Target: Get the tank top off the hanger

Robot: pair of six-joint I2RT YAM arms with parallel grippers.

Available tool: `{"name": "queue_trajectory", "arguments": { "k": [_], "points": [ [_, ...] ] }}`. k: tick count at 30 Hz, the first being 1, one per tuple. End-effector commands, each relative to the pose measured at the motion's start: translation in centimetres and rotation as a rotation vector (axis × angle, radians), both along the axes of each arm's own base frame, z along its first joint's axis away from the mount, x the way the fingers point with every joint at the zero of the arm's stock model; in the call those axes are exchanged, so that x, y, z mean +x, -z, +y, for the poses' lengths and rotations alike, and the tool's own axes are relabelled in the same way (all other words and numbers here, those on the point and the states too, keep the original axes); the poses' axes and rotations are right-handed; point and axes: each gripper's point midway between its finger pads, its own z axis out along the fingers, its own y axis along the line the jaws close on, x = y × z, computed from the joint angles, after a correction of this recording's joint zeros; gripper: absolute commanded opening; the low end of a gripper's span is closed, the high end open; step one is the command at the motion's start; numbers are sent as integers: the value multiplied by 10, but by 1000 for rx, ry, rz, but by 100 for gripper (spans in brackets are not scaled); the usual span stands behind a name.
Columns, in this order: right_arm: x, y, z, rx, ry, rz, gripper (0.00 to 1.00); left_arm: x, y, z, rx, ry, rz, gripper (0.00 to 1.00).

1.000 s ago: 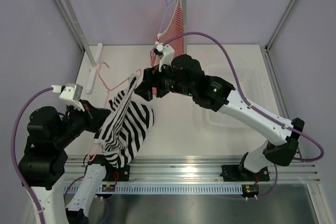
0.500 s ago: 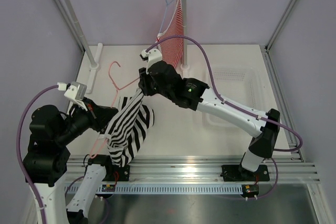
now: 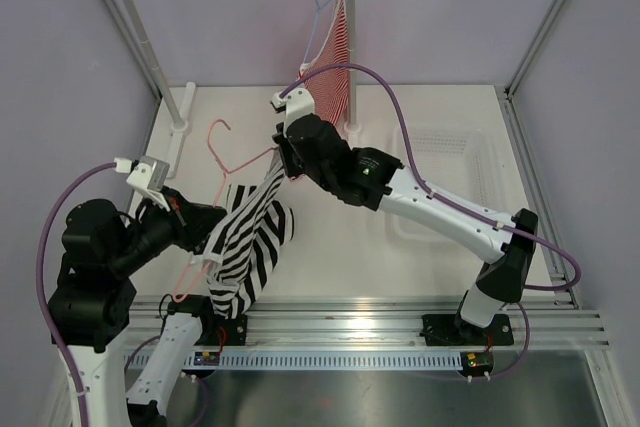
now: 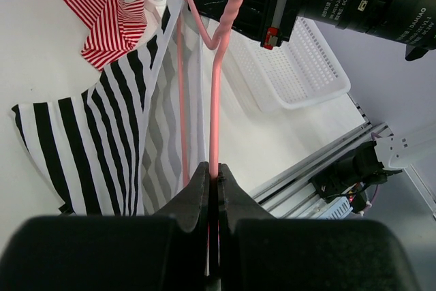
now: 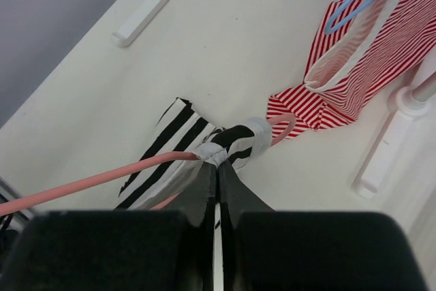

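Over the worktop's [image 3: 330,257] left half, seen from above: stripping step, with tank top [image 3: 245,247] stretched along hanger [image 3: 232,169], long axis 7 to 1 o'clock, hook toward 11. At left wrist: left claw [image 4: 212,180] clamped on bare pink wire, stripes at 9. At right wrist: right claw [image 5: 216,168] pinched together on strap at shoulder bend. Next, judged: slide strap off wire end, wire held firm.

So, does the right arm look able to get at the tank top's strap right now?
Likely yes: the right gripper is shut on the tank top where its strap wraps the hanger end; the left gripper clamps the wire.
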Motion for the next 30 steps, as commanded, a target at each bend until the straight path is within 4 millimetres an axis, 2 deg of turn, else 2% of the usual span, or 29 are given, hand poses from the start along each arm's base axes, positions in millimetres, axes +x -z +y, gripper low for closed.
{"name": "queue_trajectory", "arguments": {
  "k": [1, 5, 9, 14, 17, 18, 19, 20, 21, 23, 26, 27, 29, 30],
  "points": [
    [10, -38, -11, 9, 65, -91, 0, -1, -14, 1, -3, -5, -85, 0],
    [23, -43, -22, -5, 101, -108, 0, -4, -15, 1, -5, -4, -92, 0],
    [43, -46, -44, -35, 172, -126, 0, -7, -18, 2, -2, -12, -108, 0],
    [70, -34, -72, -84, 226, -109, 0, -9, -22, 1, -13, -5, -128, 0],
    [83, -23, -85, -78, 238, -76, 0, -16, -31, -3, -31, 21, -158, 0],
    [81, -25, -83, -59, 220, -80, 0, -18, -37, -4, -38, 28, -186, 0],
    [76, -17, -76, -56, 169, -57, 0, -20, -40, -5, -51, 34, -198, 0],
    [72, -16, -73, -44, 145, -47, 0, -20, -42, -6, -61, 37, -213, 0],
    [69, -21, -71, -16, 134, -47, 0, -20, -49, -8, -74, 47, -243, 0],
    [64, -17, -73, -1, 123, -33, 0, -21, -52, -11, -100, 60, -250, 0],
    [56, -30, -79, 43, 117, -48, 0, -23, -56, -14, -127, 77, -282, 0],
    [51, -39, -84, 71, 114, -53, 0, -22, -66, -15, -140, 84, -336, 0],
    [39, -39, -79, 102, 56, -26, 0, -23, -79, -19, -203, 96, -381, 0],
    [28, -54, -78, 168, 16, -30, 0, -19, -90, -21, -230, 117, -449, 0]
  ]
}}
